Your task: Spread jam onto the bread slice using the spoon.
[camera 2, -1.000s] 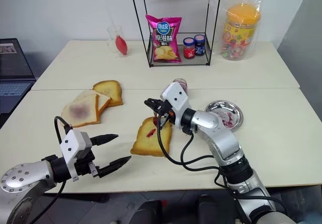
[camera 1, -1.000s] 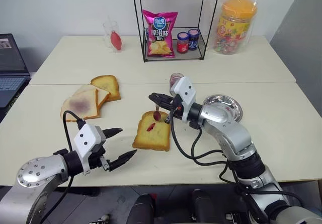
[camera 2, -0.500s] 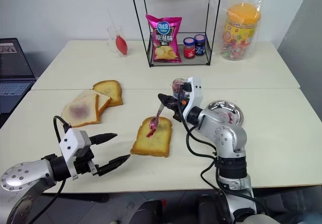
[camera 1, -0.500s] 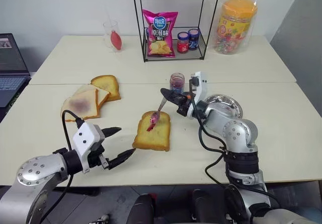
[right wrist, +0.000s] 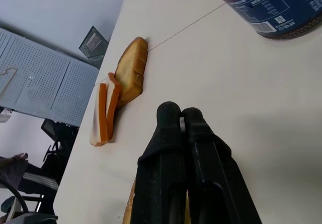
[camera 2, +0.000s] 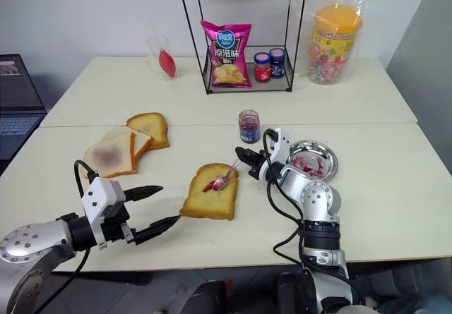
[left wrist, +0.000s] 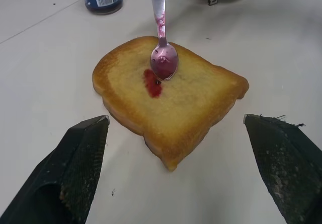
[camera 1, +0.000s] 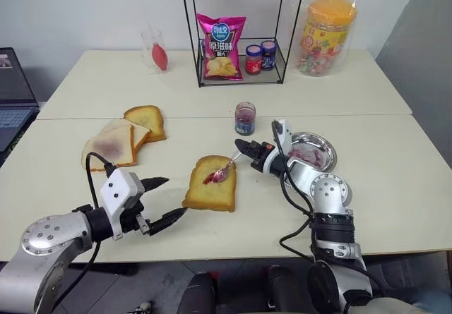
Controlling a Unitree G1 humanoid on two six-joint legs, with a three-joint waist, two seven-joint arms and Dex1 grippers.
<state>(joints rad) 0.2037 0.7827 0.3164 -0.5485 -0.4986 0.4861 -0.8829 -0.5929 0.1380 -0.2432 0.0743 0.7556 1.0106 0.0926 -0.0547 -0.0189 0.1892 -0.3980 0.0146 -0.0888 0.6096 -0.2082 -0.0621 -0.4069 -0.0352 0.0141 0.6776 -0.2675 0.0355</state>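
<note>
Table (camera 1: 395,187): spoon (left wrist: 163,58) lowered onto bread slice (camera 1: 210,184).
Right tool (camera 1: 244,148), clenched on spoon, had rolled and dropped; jam (left wrist: 152,83) seemingly unspread; left tool (camera 1: 166,201) stayed released.

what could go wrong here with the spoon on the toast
1. The right hand pinches the small silver spoon only by its handle end, so pressing to spread could twist or slip it.
2. The thick golden-brown bread slice lies loose on the table, with the open left hand off it, so it may slide.
3. The dark red jam is one small blob, so coverage may stay thin.
</note>
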